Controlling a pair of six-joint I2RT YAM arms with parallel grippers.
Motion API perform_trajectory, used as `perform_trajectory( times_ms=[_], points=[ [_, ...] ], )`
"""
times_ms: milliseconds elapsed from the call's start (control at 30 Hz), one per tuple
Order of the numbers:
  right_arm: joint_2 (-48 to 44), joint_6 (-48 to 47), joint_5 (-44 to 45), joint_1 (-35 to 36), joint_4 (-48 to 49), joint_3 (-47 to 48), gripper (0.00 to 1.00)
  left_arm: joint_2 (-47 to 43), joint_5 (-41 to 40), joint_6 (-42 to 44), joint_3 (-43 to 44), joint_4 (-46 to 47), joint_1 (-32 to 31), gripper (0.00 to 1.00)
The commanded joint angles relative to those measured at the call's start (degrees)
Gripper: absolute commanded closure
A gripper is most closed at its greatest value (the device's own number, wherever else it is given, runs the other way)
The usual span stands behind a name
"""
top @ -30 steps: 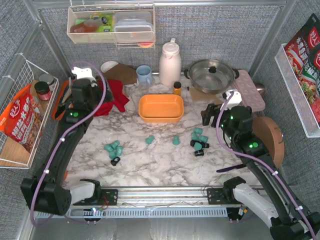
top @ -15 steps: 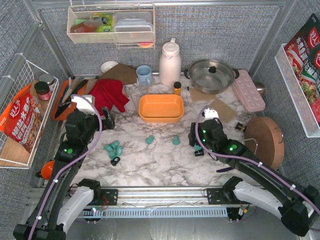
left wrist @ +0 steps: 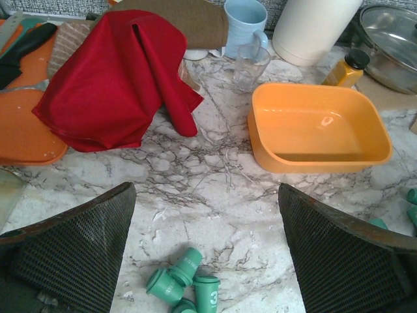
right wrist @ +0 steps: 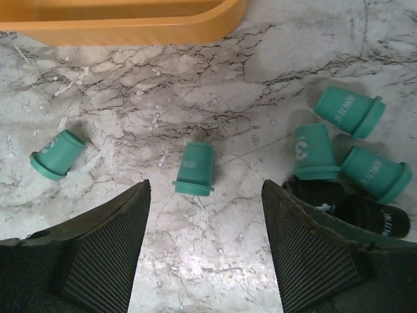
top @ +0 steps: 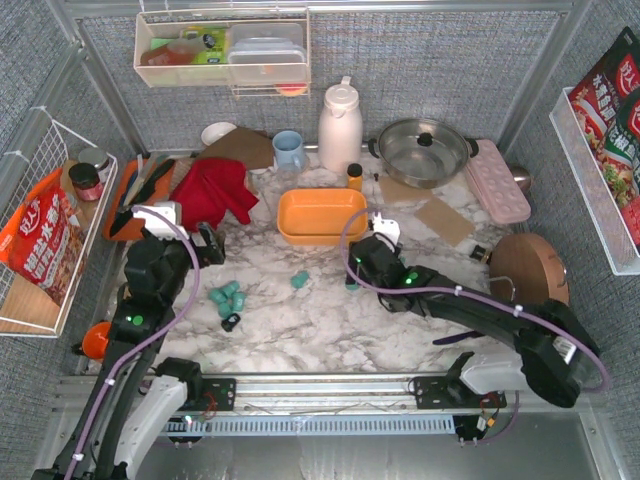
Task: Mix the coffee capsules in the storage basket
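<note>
A marble table [top: 300, 335] carries two black robot arms bolted at its near edge. The right arm [top: 480, 305] stretches low across the table toward the middle, and the left arm [top: 148, 285] stands over the left side. The storage basket [left wrist: 313, 162], a shallow orange-yellow tray with rounded corners, sits ahead of the left gripper [left wrist: 205, 195] and off to its right, well apart from it. Seen from the right wrist, the basket's near wall runs just ahead of the right gripper [right wrist: 205, 189]. A crumpled red cloth [left wrist: 117, 78] lies ahead of the left gripper to its left, partly over an orange cutting board [left wrist: 19, 134]. Beyond the basket stand a white thermos [left wrist: 313, 26], a blue mug [left wrist: 244, 23], a clear glass [left wrist: 251, 65] and a small yellow bottle [left wrist: 345, 68]. The left gripper's two mesh-faced fingers [left wrist: 71, 251] are spread wide and hold nothing. The right gripper's fingers [right wrist: 319, 251] are also spread wide, with nothing between their pads. All the coffee capsules in view lie on the marble, outside the basket. A cluster of teal capsules [left wrist: 186, 287] lies on the marble, well below the left gripper. A single teal capsule [right wrist: 195, 169] lies on its side just ahead of the gap in the right gripper. Another teal one [right wrist: 57, 154] lies ahead of the right gripper's left finger. To the right gripper's right, three teal capsules [right wrist: 313, 151] lie close together, with two black capsules [right wrist: 378, 218] against that finger.
</note>
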Motion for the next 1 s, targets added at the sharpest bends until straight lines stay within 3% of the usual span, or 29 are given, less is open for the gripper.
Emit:
perform_trajectory(
  times_ms=[0, 500, 967],
  points=[
    [4.4, 2.8, 2.0, 0.5, 2.2, 1.9, 0.27, -0.5, -0.6, 0.0, -0.1, 2.1, 0.0, 0.01],
    [16.2, 3.0, -1.5, 0.9, 2.6, 5.5, 0.3, -0.2, -0.5, 0.0, -0.2, 2.0, 0.0, 0.01],
    [20.0, 4.0, -2.1, 0.9, 0.4, 7.1, 0.35, -0.2, -0.4, 0.1, -0.3, 2.1, 0.0, 0.01]
  ],
)
